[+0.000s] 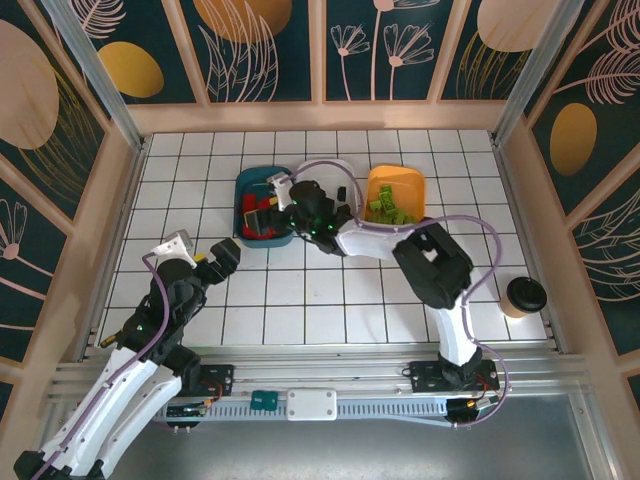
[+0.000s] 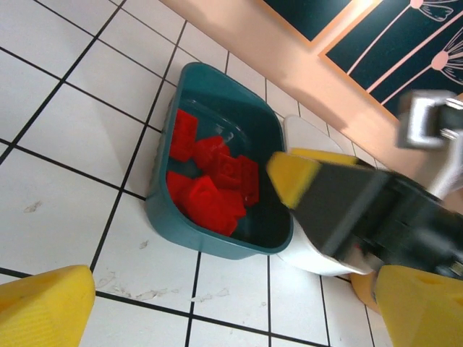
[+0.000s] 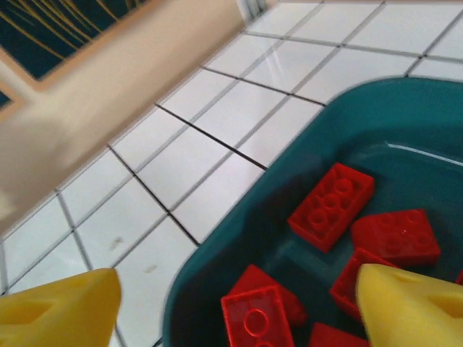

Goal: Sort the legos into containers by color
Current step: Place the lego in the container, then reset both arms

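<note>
Probably a robotics lab cell: tiled table (image 1: pixel 300 300) walled by patterned panels (image 1: pixel 260 50), aluminium rail (image 1: pixel 330 375).

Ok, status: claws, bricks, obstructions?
Left claw, right claw open, empty. Right at teal tray rim, red bricks inside. Green bricks in orange tray. Right arm over white tray.

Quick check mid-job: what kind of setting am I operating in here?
Probably a staged robot workcell rather than a real room: a white gridded tabletop, enclosed by decorative floral panels in wooden frames, with an aluminium rail for mounting along the near edge.
</note>
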### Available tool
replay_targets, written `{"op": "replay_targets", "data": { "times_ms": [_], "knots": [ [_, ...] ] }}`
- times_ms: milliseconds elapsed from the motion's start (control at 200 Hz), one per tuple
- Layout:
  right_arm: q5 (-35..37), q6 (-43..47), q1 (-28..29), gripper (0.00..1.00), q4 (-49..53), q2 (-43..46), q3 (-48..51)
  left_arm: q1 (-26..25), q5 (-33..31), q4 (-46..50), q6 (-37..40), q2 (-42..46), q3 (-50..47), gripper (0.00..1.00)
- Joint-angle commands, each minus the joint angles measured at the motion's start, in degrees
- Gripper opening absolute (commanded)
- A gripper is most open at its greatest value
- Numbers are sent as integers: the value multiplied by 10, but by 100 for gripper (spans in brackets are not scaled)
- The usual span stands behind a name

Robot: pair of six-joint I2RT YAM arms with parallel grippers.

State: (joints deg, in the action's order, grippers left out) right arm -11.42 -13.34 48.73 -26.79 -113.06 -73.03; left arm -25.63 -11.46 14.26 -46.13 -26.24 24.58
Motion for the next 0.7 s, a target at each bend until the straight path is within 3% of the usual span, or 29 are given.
{"op": "replay_targets", "data": {
  "times_ms": [0,190,290,415,696],
  "knots": [
    [2,-25,2,98,-105,118,94,-4,-24,-52,10,7,-10,99],
    [119,-46,2,99,-142,309,313,-4,-93,-163,-1,-24,-43,99],
    [205,-45,0,99,-129,408,406,-2,-164,-227,30,-72,-50,99],
    [262,-32,-8,99,-122,506,493,11,-229,-288,129,-182,-18,99],
    [341,-37,-27,99,-47,653,558,95,-255,-388,343,-374,36,99]
  ]
}}
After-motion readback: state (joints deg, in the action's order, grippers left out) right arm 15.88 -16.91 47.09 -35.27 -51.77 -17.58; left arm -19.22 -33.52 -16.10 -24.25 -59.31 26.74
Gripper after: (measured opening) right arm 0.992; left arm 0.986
